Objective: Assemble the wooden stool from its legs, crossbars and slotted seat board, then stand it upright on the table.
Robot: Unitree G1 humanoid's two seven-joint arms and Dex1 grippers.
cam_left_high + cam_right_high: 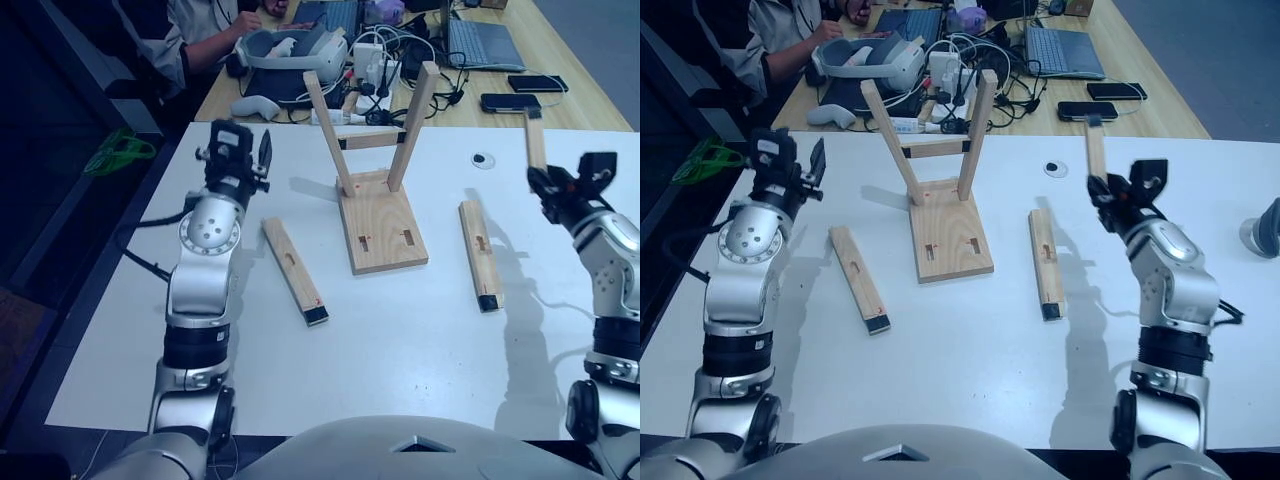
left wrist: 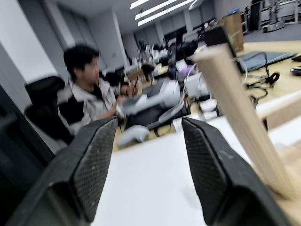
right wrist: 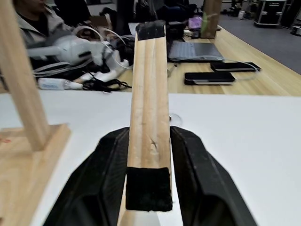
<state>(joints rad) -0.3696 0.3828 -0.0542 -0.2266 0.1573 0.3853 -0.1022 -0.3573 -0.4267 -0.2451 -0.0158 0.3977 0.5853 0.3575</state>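
Observation:
The slotted seat board [image 1: 385,232] lies flat on the white table [image 1: 400,340]. Two legs [image 1: 328,130] [image 1: 412,125] stand in its far slots, joined by a crossbar [image 1: 370,140]. Two more legs lie flat on the table, one [image 1: 295,270] left of the board and one [image 1: 480,255] right of it. At the far right my right gripper [image 1: 560,190] is shut on a wooden crossbar [image 3: 149,94] with black ends, which it holds upright above the table. My left gripper [image 1: 250,152] hangs open and empty at the table's far left, level with the standing left leg [image 2: 240,113].
A small white disc with a black spot [image 1: 484,160] lies on the table near the held crossbar. A grey object [image 1: 1262,235] sits at the table's right edge. Behind the table, a wooden desk [image 1: 560,105] carries a headset, laptops, phones and cables.

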